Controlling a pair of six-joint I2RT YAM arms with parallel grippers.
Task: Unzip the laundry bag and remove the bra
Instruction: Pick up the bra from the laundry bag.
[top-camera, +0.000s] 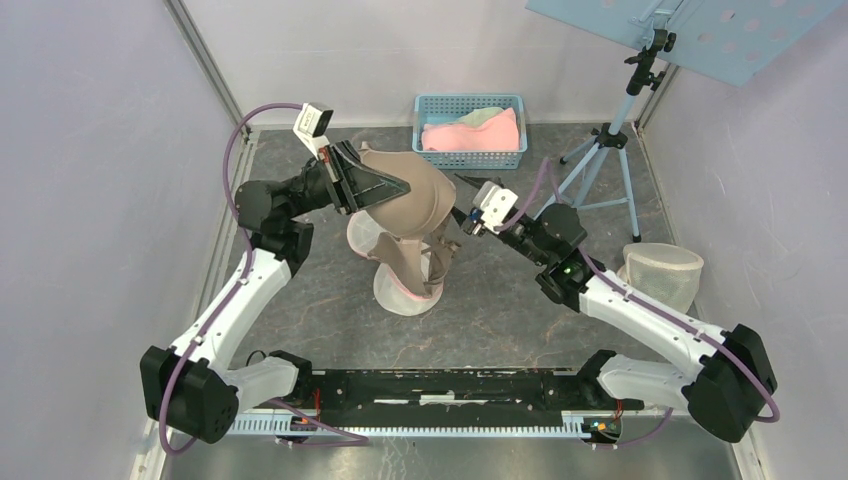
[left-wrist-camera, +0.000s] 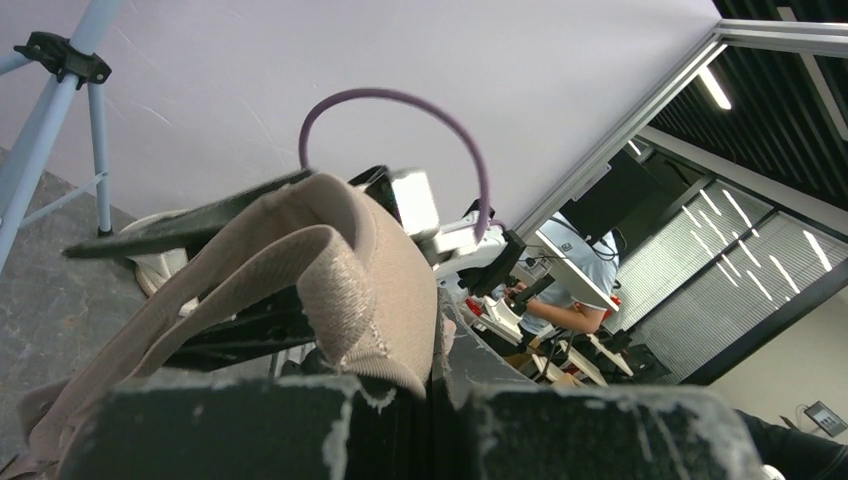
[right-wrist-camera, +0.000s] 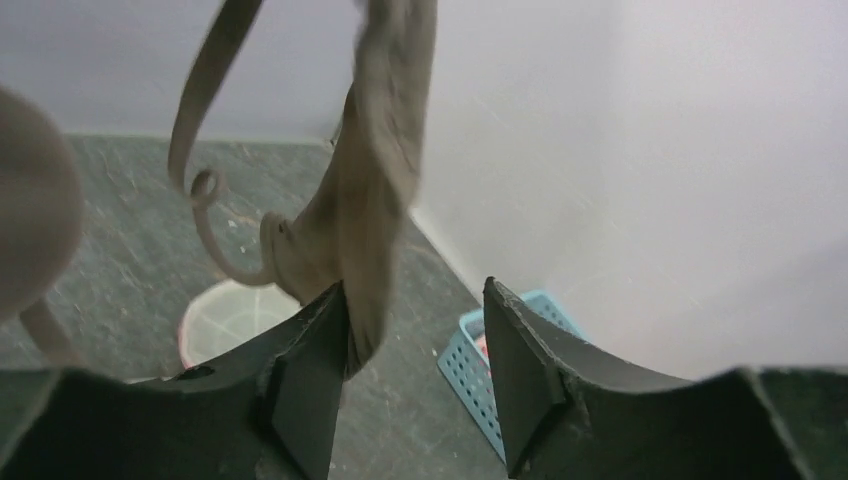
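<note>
The beige bra is lifted above the table. My left gripper is shut on its band, and the left wrist view shows the band pinched between the jaws. The straps hang down onto the round white mesh laundry bag, which lies open on the table with a pink rim. My right gripper is open just right of the bra. In the right wrist view the bra's edge hangs against the left finger, with the bag below.
A blue basket with pink and pale cloth stands at the back wall; it also shows in the right wrist view. A tripod stands at the back right. A second round mesh bag sits at the right.
</note>
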